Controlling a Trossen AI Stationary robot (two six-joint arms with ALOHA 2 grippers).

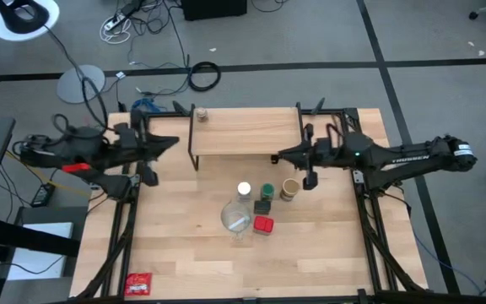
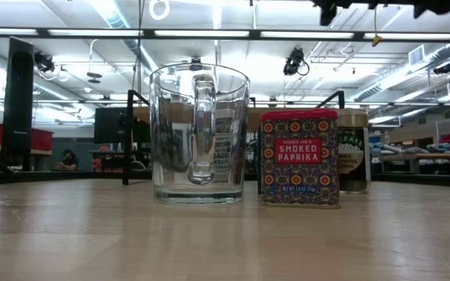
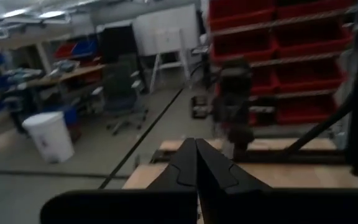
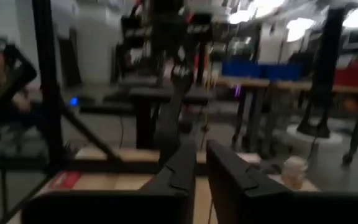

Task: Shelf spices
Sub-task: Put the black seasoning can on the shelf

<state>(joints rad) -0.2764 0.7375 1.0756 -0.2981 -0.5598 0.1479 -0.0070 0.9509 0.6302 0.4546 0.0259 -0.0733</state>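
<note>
The shelf (image 1: 245, 131) stands at the table's far middle. A tiny brownish jar (image 1: 201, 114) stands on its left end and also shows as a small jar (image 4: 294, 169) in the right wrist view. On the table in front stand a white-lidded jar (image 1: 244, 190), a green-lidded jar (image 1: 267, 192), a tan-lidded jar (image 1: 290, 188), a dark green tin (image 1: 262, 206) and a red tin (image 1: 263, 225). In the low view the red tin (image 2: 299, 158) hides most of the dark tin (image 2: 355, 148). My left gripper (image 1: 174, 141) (image 3: 196, 148) is shut and empty, left of the shelf. My right gripper (image 1: 277, 156) (image 4: 201, 152) is open by a narrow gap and empty, at the shelf's near right corner.
A large clear glass vessel (image 1: 236, 218) (image 2: 200, 133) stands just left of the red tin. A flat red packet (image 1: 139, 284) lies at the table's near left corner. Black frame posts (image 1: 321, 110) rise at the far edge. Bare wood lies near and to both sides.
</note>
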